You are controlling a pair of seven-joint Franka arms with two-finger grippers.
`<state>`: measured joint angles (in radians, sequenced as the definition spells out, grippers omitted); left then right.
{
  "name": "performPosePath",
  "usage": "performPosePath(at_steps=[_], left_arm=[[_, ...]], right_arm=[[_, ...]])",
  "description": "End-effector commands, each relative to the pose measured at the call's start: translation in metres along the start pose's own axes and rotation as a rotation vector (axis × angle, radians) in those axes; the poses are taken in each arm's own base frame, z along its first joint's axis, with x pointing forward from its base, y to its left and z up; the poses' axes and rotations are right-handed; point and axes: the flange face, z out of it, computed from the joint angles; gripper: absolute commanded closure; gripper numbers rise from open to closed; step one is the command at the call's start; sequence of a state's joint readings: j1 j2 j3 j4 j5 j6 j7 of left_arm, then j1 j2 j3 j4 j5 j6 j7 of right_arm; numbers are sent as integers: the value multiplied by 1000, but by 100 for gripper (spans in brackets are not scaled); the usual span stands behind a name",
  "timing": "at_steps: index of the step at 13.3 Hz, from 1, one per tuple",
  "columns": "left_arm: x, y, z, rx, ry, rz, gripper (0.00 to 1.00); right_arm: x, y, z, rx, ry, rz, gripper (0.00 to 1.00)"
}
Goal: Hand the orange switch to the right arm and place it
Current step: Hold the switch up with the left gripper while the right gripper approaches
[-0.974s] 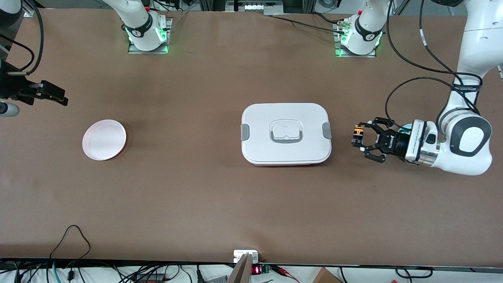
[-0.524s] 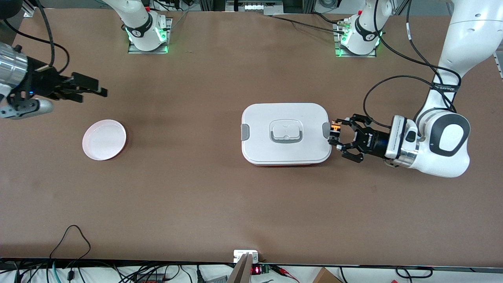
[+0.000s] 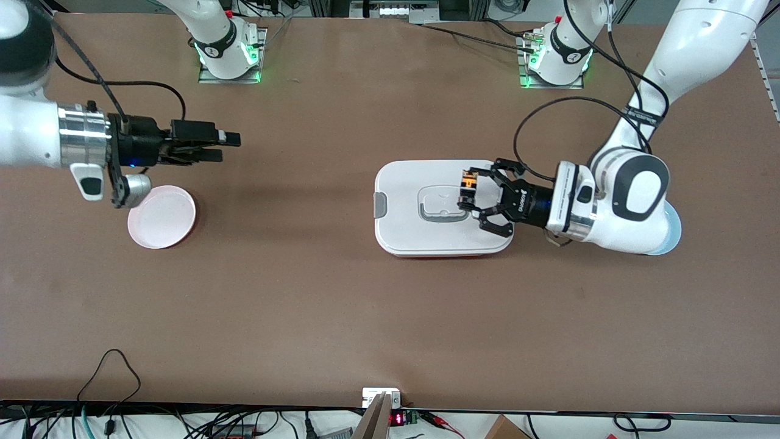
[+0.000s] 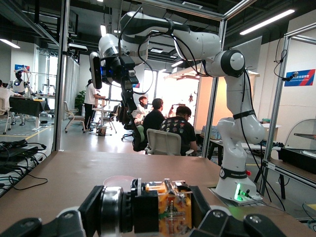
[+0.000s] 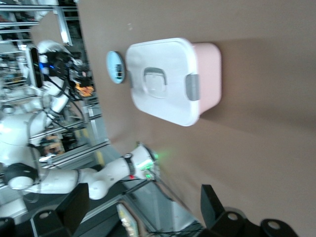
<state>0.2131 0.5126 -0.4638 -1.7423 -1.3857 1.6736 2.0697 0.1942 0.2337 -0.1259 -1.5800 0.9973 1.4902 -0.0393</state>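
My left gripper (image 3: 465, 192) is shut on the orange switch (image 3: 468, 182) and holds it level over the white lidded box (image 3: 399, 180), near the lid's handle. In the left wrist view the switch (image 4: 165, 210) lies crosswise between the pads, metal ring at one end and orange body at the other. My right gripper (image 3: 226, 147) is open and empty over bare table just past the pink plate (image 3: 161, 216), pointing toward the box. In the right wrist view its fingers (image 5: 74, 207) stand wide apart, and the box (image 5: 163, 81) and the switch (image 5: 84, 90) show farther off.
A light blue plate (image 3: 669, 228) lies under the left arm's wrist at the left arm's end of the table. The box has grey latches and a pink base. Cables hang along the table edge nearest the front camera.
My left gripper has carried the switch from beside the box to over its lid. My right arm has swung in from the table's end, its gripper now past the pink plate.
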Motion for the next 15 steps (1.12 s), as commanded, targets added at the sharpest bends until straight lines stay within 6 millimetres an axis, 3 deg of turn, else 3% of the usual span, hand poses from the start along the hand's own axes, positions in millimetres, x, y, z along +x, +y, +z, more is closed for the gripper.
performPosePath(at_steps=[1,3,5,8,15], left_arm=[[41,37,7,51,-59,-72,100],[57,50,20,47,-83,-108,100],[68,59,30,69,-116,-116,100],[77,63,44,78,-92,-135,100],[89,62,44,101,-26,-132,100]], right_arm=[[10,11,20,189,-44,42,0],[16,29,43,363,-71,113,0],[25,27,61,443,-53,141,0],[30,3,100,455,-12,152,0],[24,-43,197,618,31,245,0]])
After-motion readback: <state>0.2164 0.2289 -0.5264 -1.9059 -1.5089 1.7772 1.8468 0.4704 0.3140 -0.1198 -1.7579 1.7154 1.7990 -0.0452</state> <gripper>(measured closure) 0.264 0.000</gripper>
